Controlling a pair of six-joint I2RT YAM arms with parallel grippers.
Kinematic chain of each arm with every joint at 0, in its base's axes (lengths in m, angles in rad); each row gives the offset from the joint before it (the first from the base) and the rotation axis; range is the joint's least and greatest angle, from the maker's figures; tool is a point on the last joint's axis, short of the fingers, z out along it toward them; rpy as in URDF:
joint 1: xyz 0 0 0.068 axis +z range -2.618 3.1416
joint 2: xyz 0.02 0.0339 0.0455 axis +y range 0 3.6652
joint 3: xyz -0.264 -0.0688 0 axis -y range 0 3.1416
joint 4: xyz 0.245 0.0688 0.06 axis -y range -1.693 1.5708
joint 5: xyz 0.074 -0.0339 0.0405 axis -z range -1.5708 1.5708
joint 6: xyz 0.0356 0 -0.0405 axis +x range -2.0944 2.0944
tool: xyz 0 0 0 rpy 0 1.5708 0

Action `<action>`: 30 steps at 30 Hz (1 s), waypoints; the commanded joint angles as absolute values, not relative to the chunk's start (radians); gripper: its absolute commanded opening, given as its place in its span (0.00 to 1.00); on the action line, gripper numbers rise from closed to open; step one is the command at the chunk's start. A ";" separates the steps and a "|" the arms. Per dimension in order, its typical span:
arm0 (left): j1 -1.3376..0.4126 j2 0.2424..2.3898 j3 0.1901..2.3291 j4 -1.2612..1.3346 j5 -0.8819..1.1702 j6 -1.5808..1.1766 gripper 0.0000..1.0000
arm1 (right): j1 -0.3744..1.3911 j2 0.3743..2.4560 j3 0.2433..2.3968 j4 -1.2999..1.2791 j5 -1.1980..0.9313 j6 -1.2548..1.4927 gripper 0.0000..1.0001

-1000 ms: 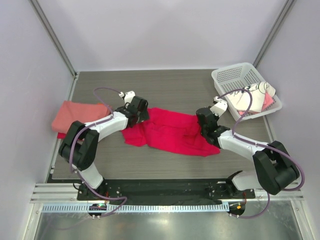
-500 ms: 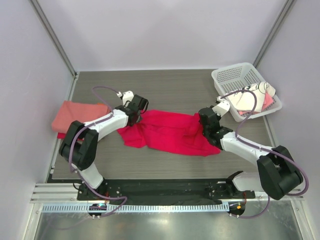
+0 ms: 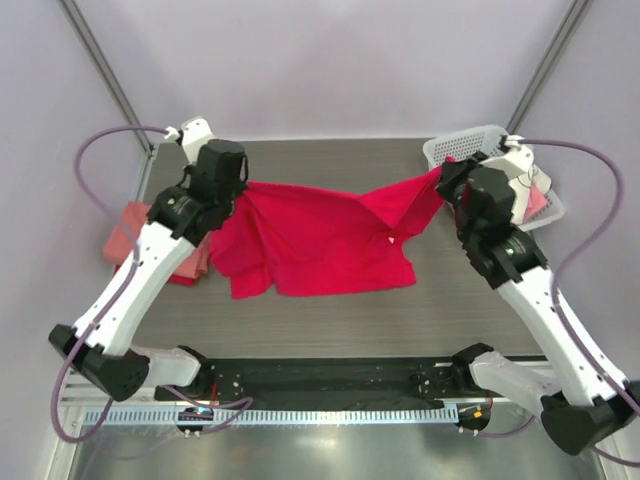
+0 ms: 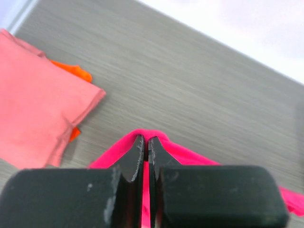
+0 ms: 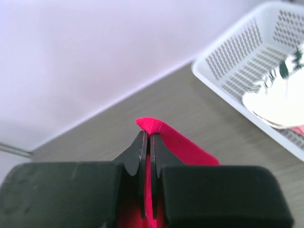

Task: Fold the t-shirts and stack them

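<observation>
Top external view: left hand and right hand are both pinched tight on the crimson shirt, which hangs stretched between 10 and 2 o'clock over the middle of the tabletop. Folded pink shirt sits at 9 o'clock.

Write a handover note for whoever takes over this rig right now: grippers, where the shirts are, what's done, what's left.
Left gripper: shut on one corner of the crimson t-shirt.
Right gripper: shut on another corner; the shirt hangs spread between them over the table.
Salmon-pink t-shirt: folded at the table's left edge, atop a red t-shirt.
White printed t-shirt: in the basket, apparently unfolded.
Done: two stacked. Left: fold and stack the crimson one, then the white.
</observation>
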State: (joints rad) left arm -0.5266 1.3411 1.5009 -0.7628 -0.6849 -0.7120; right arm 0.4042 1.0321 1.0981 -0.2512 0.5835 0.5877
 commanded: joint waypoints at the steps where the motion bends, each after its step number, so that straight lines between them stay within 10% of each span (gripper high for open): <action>1: -0.517 1.258 1.589 -0.906 -0.707 -0.660 0.00 | 0.403 0.918 1.230 -0.370 0.513 0.519 0.01; 17: -0.517 1.031 1.825 -1.075 -0.193 -0.597 0.00 | 0.403 0.788 1.811 -0.629 0.225 0.456 0.01; 30: -0.517 1.279 1.281 -0.622 -0.098 -0.629 0.00 | 0.402 1.006 1.344 -0.525 0.667 0.463 0.01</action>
